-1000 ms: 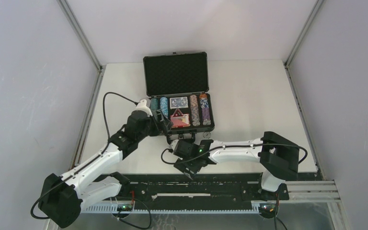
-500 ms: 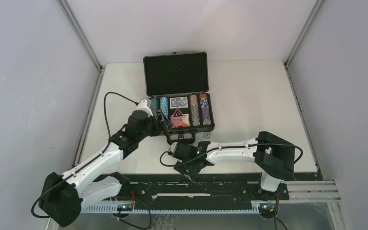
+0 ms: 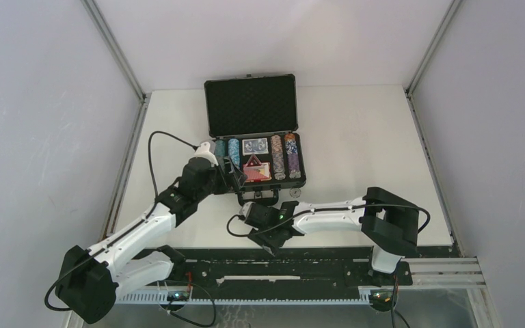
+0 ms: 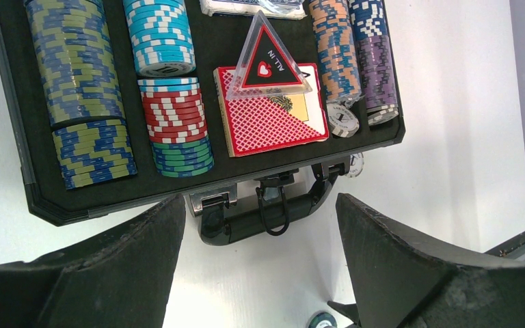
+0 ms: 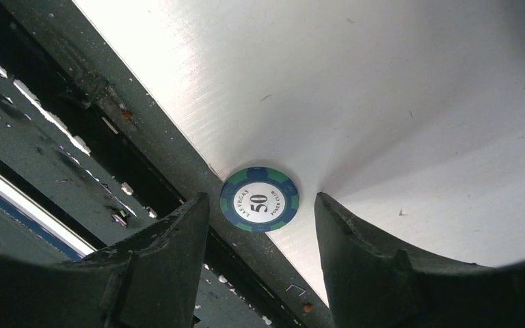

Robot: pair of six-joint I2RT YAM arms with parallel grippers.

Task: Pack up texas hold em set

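Note:
The texas hold em set's black briefcase [image 3: 251, 104] lies open mid-table, foam lid up. Its tray [image 4: 14, 137] holds rows of chips [image 4: 75, 61], a red deck [image 4: 266, 126] with a triangular ALL IN button [image 4: 270, 61] on it, and a blue deck [image 3: 254, 145]. My left gripper [image 4: 260, 201] hovers open over the case's handle [image 4: 266, 217], holding nothing. My right gripper [image 5: 261, 205] is open at the table's near edge, its fingers [image 5: 178, 239] either side of a loose blue-green 50 chip [image 5: 260, 198] lying flat, not touching it.
A white round button [image 4: 354, 164] lies on the table beside the case's front right corner. A black rail [image 5: 75, 137] strewn with white flecks runs right against the table's near edge, under the 50 chip's rim. Grey walls stand on both sides.
The right arm has barely moved at the near edge. The left arm and the case are as before.

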